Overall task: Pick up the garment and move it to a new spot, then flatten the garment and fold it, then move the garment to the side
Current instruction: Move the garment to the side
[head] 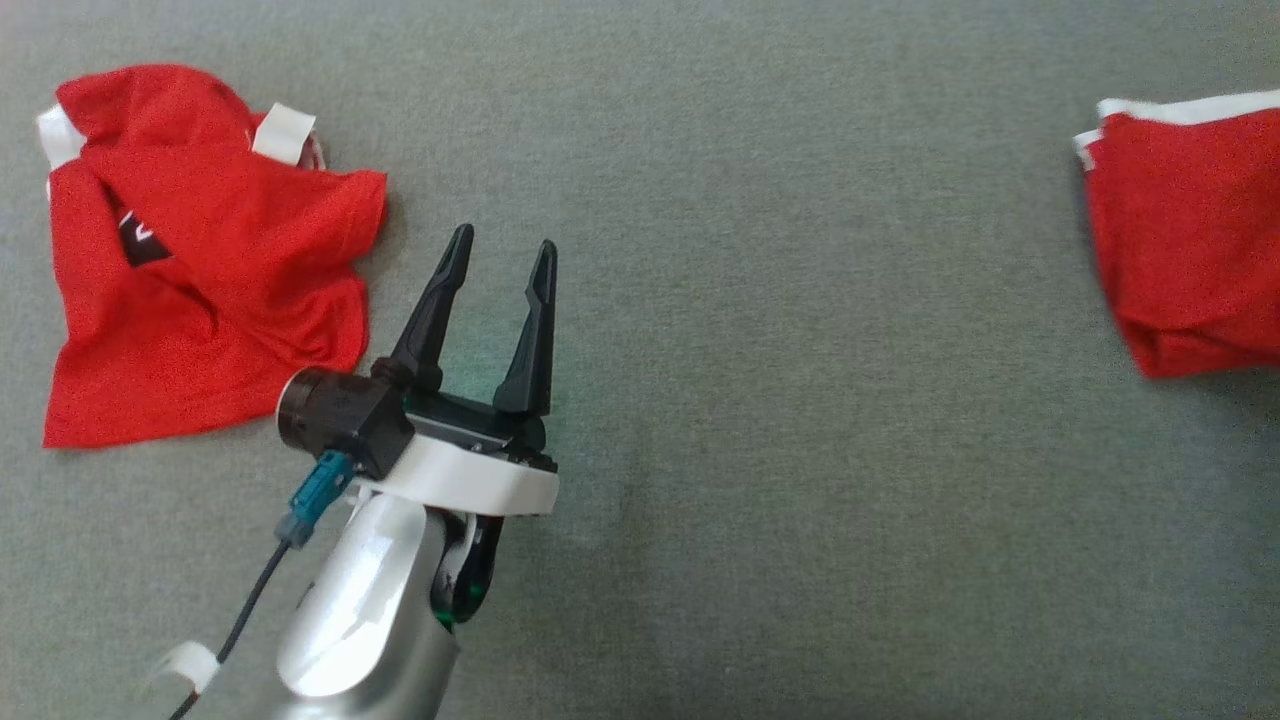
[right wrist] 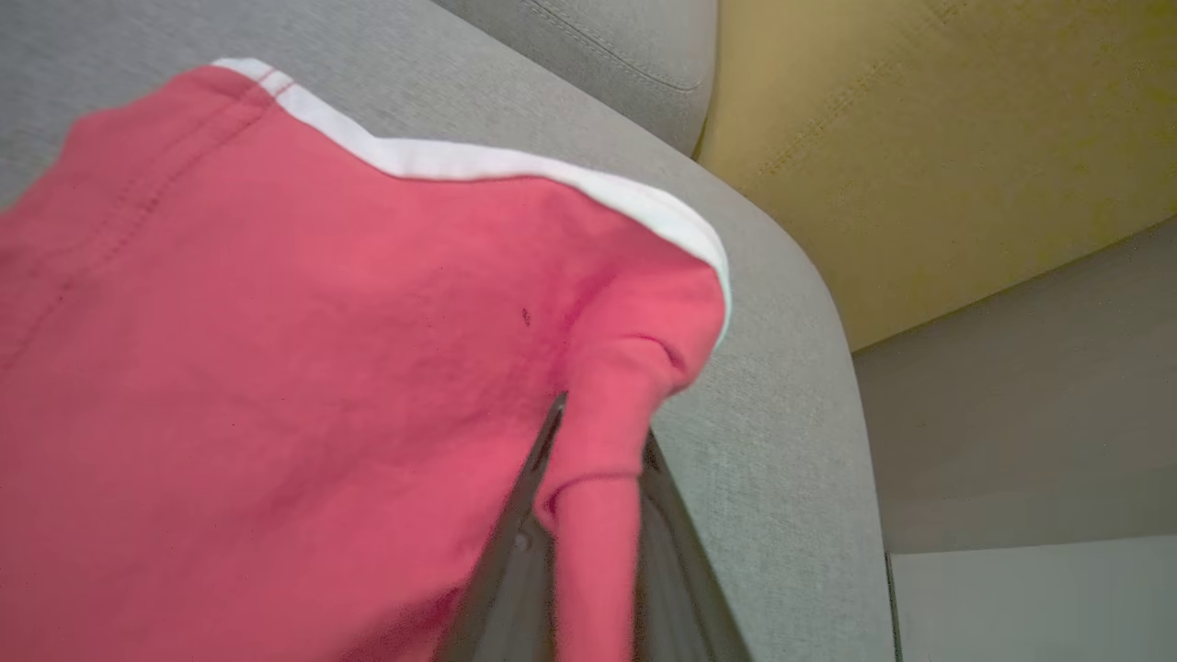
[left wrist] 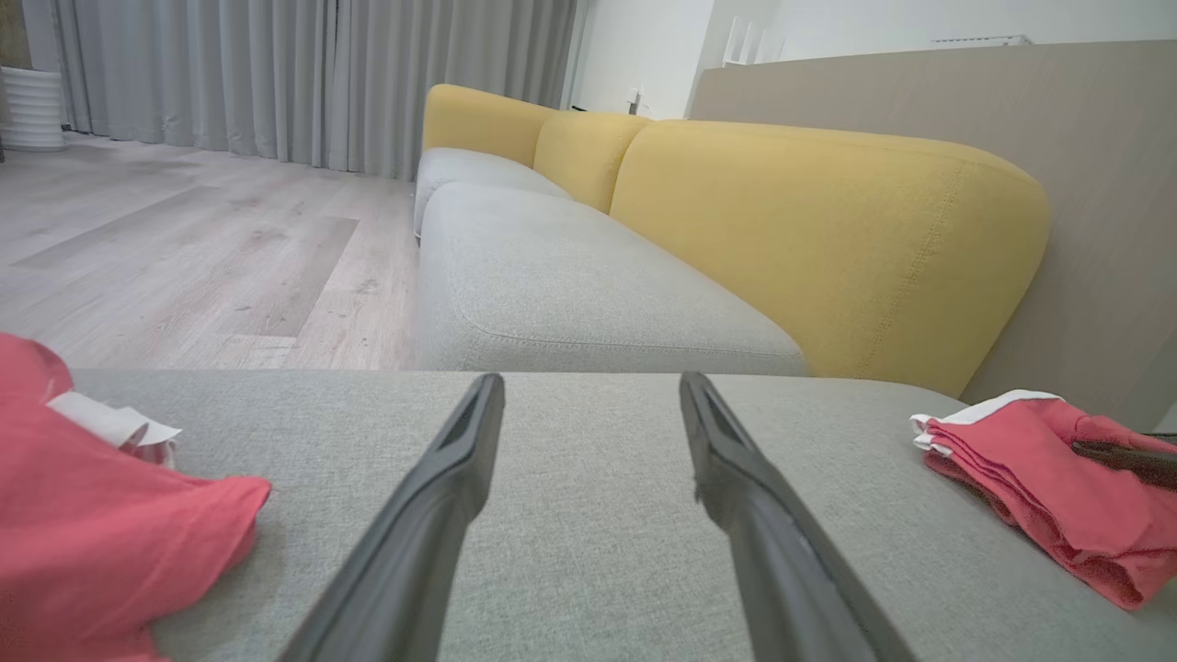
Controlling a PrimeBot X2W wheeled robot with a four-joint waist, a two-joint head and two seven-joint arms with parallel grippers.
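Observation:
A folded red garment [head: 1190,230] with white trim lies at the far right edge of the grey cushion [head: 800,400]. In the right wrist view, my right gripper [right wrist: 602,432] is shut on a fold of this garment [right wrist: 276,349] near the cushion's rim. The left wrist view shows the same garment [left wrist: 1039,469] with a dark finger [left wrist: 1126,457] lying across it. My left gripper [head: 504,240] hovers open and empty over the cushion's left-middle; its fingers also spread in its own view [left wrist: 590,382]. A second red garment [head: 200,260], crumpled, lies to its left.
The crumpled garment [left wrist: 83,524] sits close beside my left fingers. Beyond the cushion stand a grey sofa seat [left wrist: 570,285] with yellow backrests [left wrist: 828,239], a wooden floor [left wrist: 184,248] and grey curtains [left wrist: 276,74]. A beige wall panel [right wrist: 1030,414] borders the cushion's right side.

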